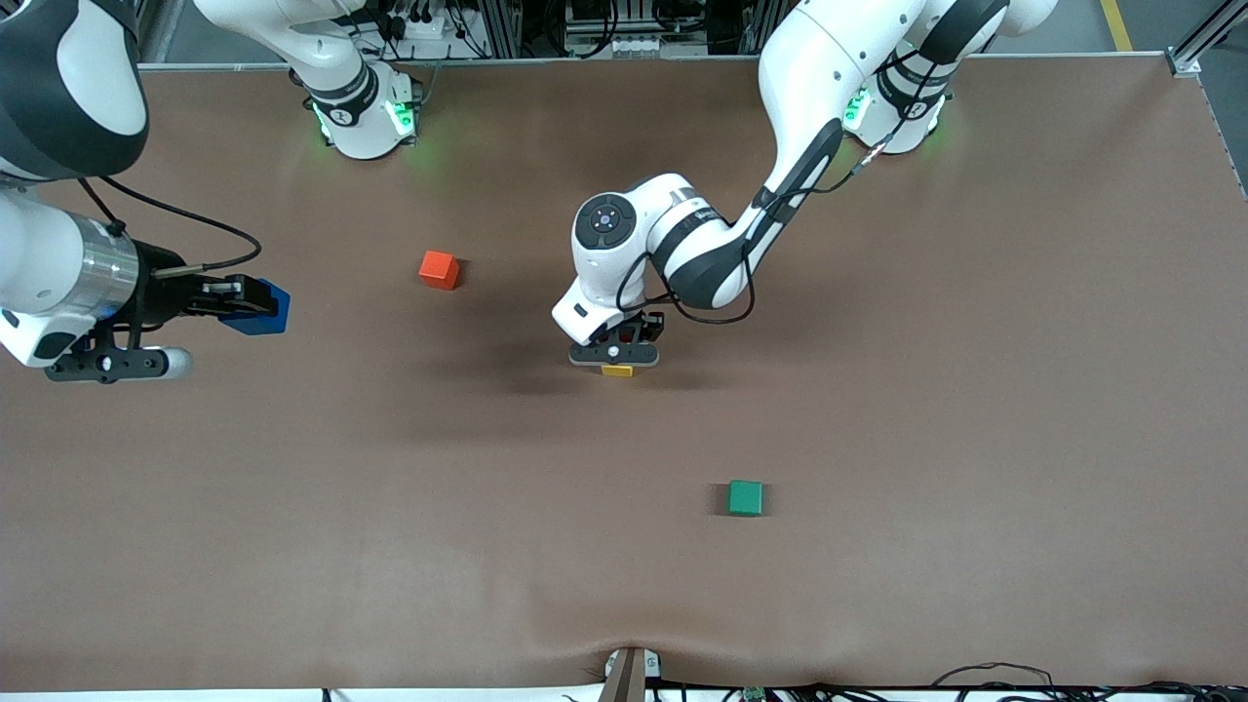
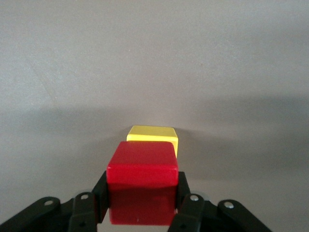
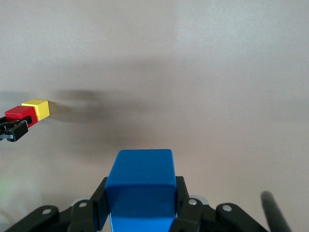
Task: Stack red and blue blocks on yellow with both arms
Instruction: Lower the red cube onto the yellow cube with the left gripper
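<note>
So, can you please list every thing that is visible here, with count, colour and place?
red block: one, crimson, held in the left claw, over the yellow block.
blue block: one, deep blue, held in the right claw, above the right arm's end of the table.
yellow block: one, bright yellow, on the table near its middle.
orange-red cube: one, on the table, farther from the front camera than the yellow block.
green cube: one, on the table, nearest to the front camera.
table: one, brown.
left claw: one, dark, shut on the red block.
right claw: one, dark, shut on the blue block.
</note>
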Available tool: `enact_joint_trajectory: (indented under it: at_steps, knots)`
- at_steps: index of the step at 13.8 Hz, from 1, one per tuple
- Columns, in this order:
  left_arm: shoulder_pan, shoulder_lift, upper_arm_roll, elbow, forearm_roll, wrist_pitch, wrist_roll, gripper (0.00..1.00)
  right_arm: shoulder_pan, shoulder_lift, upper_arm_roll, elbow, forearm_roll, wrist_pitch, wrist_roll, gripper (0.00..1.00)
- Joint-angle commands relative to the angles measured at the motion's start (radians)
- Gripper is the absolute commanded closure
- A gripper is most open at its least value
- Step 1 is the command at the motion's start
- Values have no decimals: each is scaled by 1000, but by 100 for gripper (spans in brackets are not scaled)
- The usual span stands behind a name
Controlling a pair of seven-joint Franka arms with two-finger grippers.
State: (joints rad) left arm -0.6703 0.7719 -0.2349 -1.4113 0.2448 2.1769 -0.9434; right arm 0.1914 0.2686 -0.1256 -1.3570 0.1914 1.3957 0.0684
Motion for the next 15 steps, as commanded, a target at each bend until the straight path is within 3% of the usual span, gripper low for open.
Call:
enact_joint_trajectory:
  at_steps: [1,15]
  knots:
    - [-15,24,11,40,19,-22,3,100,5,0,-8,1,5,-6,13,100]
    - [-21,35,11,45,19,-20,2,100,31,3,-8,1,10,5,94,100]
